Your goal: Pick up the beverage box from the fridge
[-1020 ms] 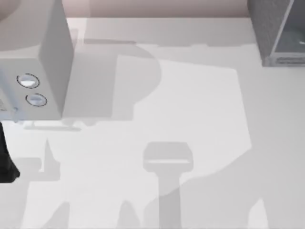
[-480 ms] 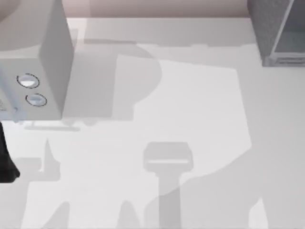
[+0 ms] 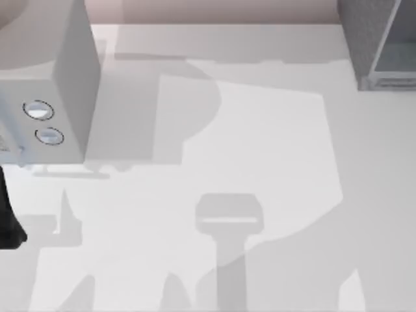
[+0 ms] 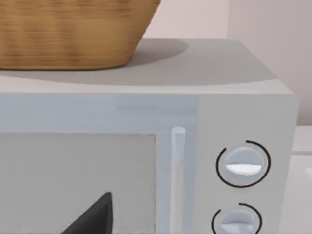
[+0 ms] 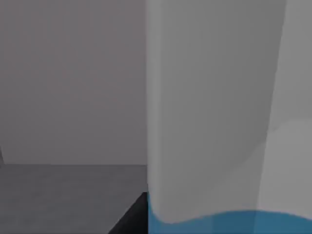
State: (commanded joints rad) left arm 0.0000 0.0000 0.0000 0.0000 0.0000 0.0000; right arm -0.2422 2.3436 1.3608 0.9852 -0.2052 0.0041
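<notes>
- Two large appliances stand at the far corners of the white bench (image 3: 260, 162) in the top view: a light grey box with two round knobs (image 3: 49, 84) at the left, and the dark grey speckled fridge with a pale glassy panel (image 3: 380, 42) at the right. A dark part of the left arm (image 3: 8, 224) shows at the left edge, near the front of the knobbed box. Soft shadows lie across the middle of the bench.
- The left wrist view faces the front of the knobbed box (image 4: 243, 112), with its pale window, an upright bar handle and the two knobs one above the other. A woven tan basket (image 4: 73, 29) sits on its flat top. A dark finger of the left hand (image 4: 95, 217) points up in front of the window; whether that hand is apart or together cannot be told.
- The right wrist view sits very close to a pale upright surface with a blue band at its foot, apparently the beverage box (image 5: 214, 146), standing against plain grey walls and a grey floor. A dark wedge shows just beside the box; the right hand's state cannot be told.
</notes>
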